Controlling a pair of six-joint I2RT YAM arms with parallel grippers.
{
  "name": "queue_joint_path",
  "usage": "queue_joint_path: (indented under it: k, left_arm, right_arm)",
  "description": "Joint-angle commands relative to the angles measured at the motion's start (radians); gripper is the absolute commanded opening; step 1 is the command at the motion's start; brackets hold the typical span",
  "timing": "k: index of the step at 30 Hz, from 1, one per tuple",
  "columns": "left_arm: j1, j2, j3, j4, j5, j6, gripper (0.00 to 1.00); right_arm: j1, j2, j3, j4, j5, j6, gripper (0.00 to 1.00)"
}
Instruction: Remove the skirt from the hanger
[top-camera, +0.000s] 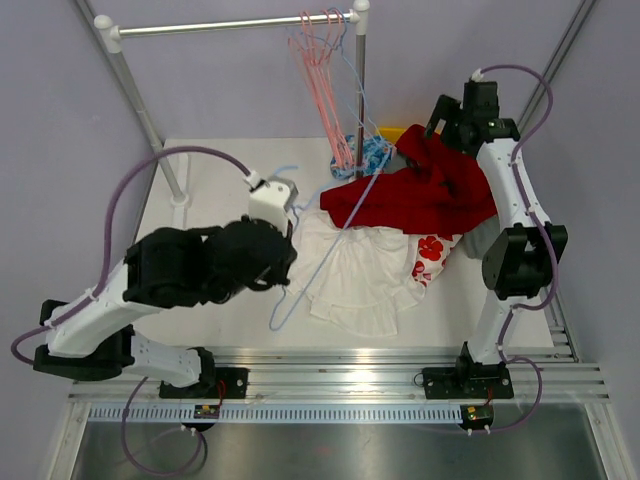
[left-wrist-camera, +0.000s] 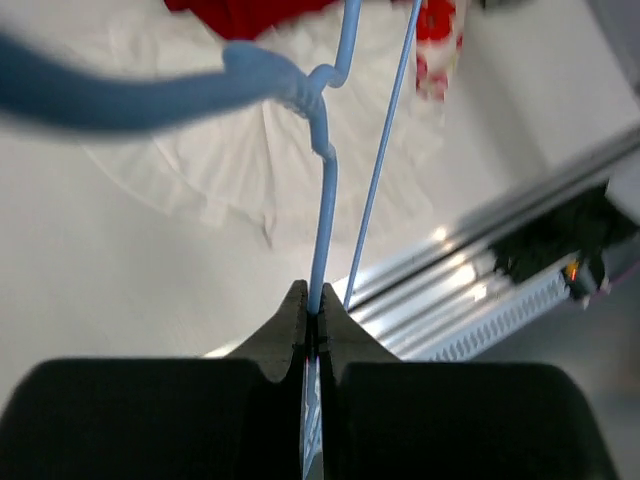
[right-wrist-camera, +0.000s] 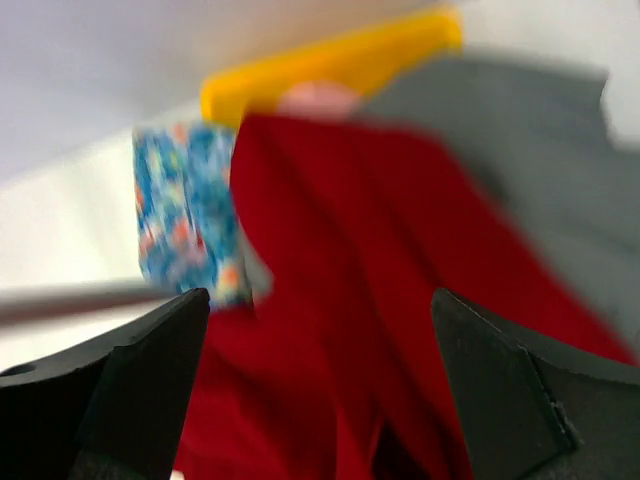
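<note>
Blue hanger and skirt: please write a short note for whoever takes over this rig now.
Left pincer: shut on the wire of the blue hanger.
Right pincer: open, holding nothing, above the red garment.
The red garment, probably the skirt, lies at the right rear of the table, partly over a white garment.
Done: no cloth hangs on the hanger near the left pincer; whether its far end is free of the red cloth I cannot tell.
Left: check that end, then set the hanger down.
</note>
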Motion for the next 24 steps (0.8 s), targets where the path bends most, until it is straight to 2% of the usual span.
queue_joint_path:
  k: [1,3,5,9,11,14,15,18,21,24]
  left_arm:
    - [0.108,0.069,0.212,-0.190,-0.188,0.166,0.00]
    - [0.144,0.091,0.360,-0.180,-0.209,0.249,0.00]
    - [0.156,0.088,0.470,-0.147,-0.226,0.324,0.00]
    - [0.275,0.082,0.556,-0.082,-0.255,0.422,0.00]
    - [0.328,0.080,0.550,-0.036,-0.259,0.479,0.00]
    - [0.478,0.091,0.494,0.014,-0.237,0.531,0.00]
    - [0.566,0.093,0.442,0.028,-0.195,0.538,0.00]
    - [0.732,0.114,0.348,0.076,-0.054,0.544,0.00]
    - [0.831,0.142,0.244,0.129,0.052,0.542,0.00]
    - [0.897,0.197,0.246,0.159,0.111,0.544,0.00]
  right_arm:
    - [0.041,-0.226,-0.290,0.086,-0.062,0.011,1.00]
    - [0.041,-0.344,-0.459,0.152,-0.062,0.029,0.99]
    - [0.041,-0.432,-0.542,0.170,-0.038,0.031,0.99]
    - [0.040,-0.539,-0.734,0.200,-0.050,0.051,0.99]
    - [0.041,-0.582,-0.783,0.216,-0.076,0.056,0.99]
    - [0.041,-0.613,-0.842,0.212,-0.098,0.063,0.99]
    - [0.043,-0.618,-0.857,0.212,-0.104,0.069,0.99]
    - [0.052,-0.648,-0.883,0.210,-0.127,0.085,0.99]
    - [0.059,-0.685,-0.905,0.220,-0.138,0.099,0.99]
    - [0.066,-0.708,-0.915,0.223,-0.142,0.105,0.99]
